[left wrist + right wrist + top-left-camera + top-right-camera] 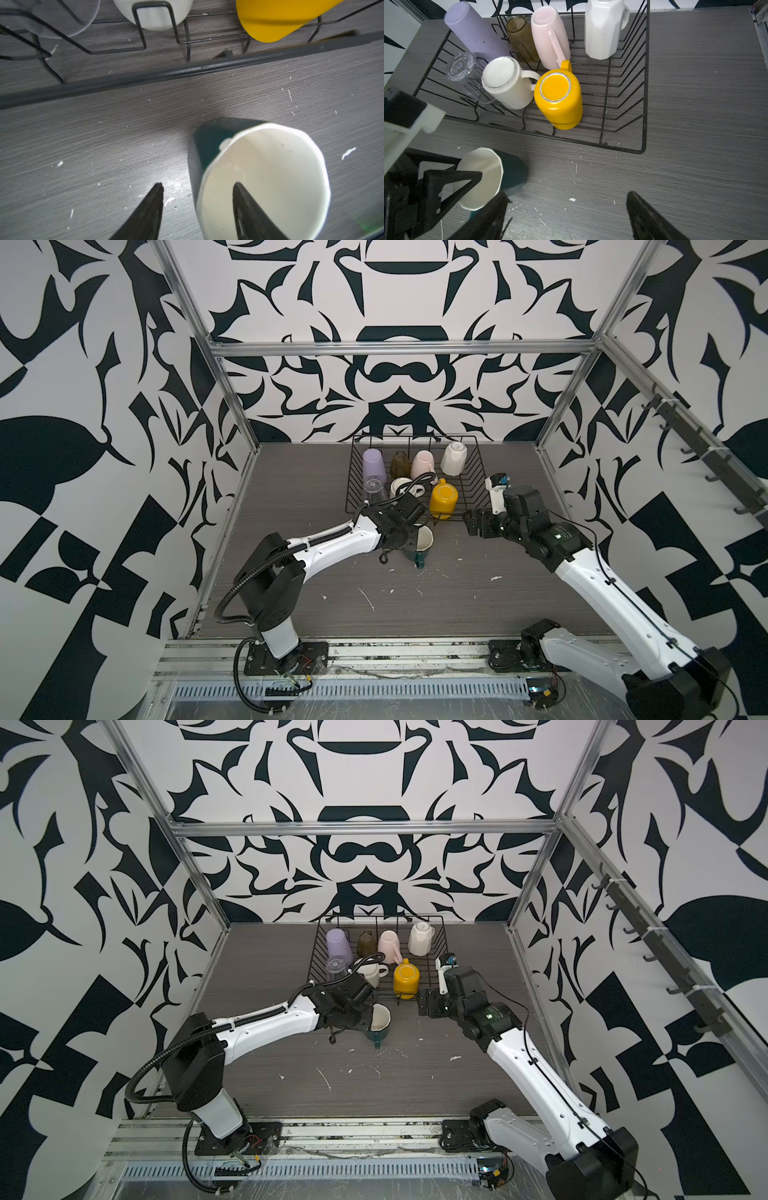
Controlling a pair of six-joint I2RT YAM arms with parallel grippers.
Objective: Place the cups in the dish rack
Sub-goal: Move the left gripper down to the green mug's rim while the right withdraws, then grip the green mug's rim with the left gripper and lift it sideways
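While left fingers (pixel 148 214) straddle faceted rim of green mug (pixel 207 139), unclamped, right fingers (pixel 648 218) spread

The left gripper (pixel 197 184) is straddling the wall of the green mug (pixel 209 137). One finger is reaching into its cream mouth and the other is hanging outside, over the table (pixel 104 135). A gap is showing between the outer finger and the mug's wall, so the jaws are standing apart rather than pinching. The mug is standing upright, with its mouth facing the camera. Beyond it, the black rim wire of the rack (pixel 187 71) is crossing the whole view. Inside the rack, a clear glass (pixel 62 20), a cream mug (pixel 153 18) and a yellow mug (pixel 274 18) are sitting side by side, each cut off by the frame edge. White flecks (pixel 348 152) are dotting the grey wood-grain table.
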